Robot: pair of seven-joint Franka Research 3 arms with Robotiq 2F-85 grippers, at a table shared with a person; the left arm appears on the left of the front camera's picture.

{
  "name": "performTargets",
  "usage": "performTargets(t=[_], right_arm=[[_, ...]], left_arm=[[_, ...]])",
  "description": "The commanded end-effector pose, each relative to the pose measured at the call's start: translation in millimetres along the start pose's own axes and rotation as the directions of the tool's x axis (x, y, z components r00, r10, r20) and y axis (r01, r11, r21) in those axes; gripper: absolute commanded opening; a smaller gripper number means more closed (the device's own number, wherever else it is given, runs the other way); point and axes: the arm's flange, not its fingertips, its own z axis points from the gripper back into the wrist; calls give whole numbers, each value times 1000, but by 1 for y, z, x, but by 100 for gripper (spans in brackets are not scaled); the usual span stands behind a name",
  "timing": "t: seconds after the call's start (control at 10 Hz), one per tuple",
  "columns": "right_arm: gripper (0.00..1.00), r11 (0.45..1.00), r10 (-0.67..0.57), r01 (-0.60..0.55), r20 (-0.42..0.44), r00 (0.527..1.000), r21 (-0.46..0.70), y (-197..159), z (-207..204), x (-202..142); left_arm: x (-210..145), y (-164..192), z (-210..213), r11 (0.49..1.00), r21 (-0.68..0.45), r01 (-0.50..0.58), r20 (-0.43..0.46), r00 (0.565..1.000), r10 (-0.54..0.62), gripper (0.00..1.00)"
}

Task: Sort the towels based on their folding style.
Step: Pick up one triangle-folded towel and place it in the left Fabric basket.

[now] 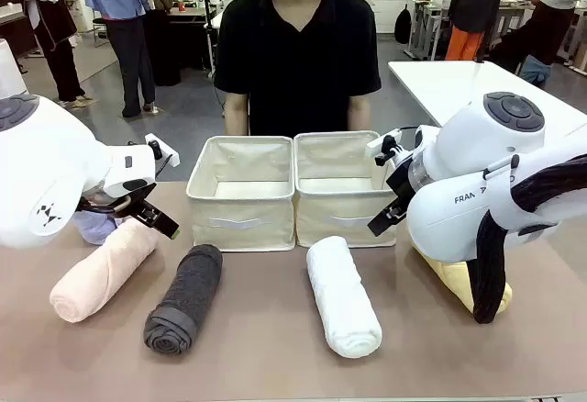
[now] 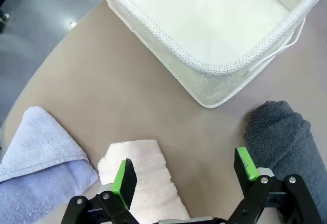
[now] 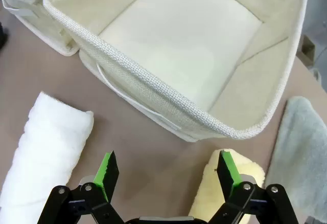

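At the far left, the cone-folded lavender towel (image 1: 92,228) lies at nine o'clock from the left gripper (image 2: 186,175), whose fingers stand spread and empty. The pink roll (image 1: 101,269) is nearest to this arm. In the front view its long axis runs from seven to one o'clock, and the upper end sits just beneath the gripper. In the left wrist view that end lies at about eight o'clock from the gap, under one pad rather than between the two. The finger line crosses the roll's axis, so a small sideways shift should centre it. The dark grey roll (image 1: 183,296) lies at two o'clock, near the other pad. The two cream bins (image 1: 240,214) stand at twelve.

The white roll (image 1: 342,295) runs from eleven to five o'clock. It lies at nine o'clock from the right gripper (image 3: 166,173), which is also released and empty. The yellow roll (image 3: 204,193) sits at five o'clock, its end under one pad. The pale grey-green towel (image 3: 301,147) lies at three.
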Motion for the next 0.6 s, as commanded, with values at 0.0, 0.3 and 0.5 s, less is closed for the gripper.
performTargets(t=[0.0, 0.3, 0.5], right_arm=[[100, 1000, 0, 0, 0, 1000, 0, 0, 0, 0], [100, 1000, 0, 0, 0, 1000, 0, 0, 0, 0], [100, 1000, 0, 0, 0, 1000, 0, 0, 0, 0]], left_arm=[[0, 0, 0, 1000, 0, 0, 0, 1000, 0, 100], [0, 0, 0, 1000, 0, 0, 0, 1000, 0, 100], [0, 0, 0, 1000, 0, 0, 0, 1000, 0, 100]])
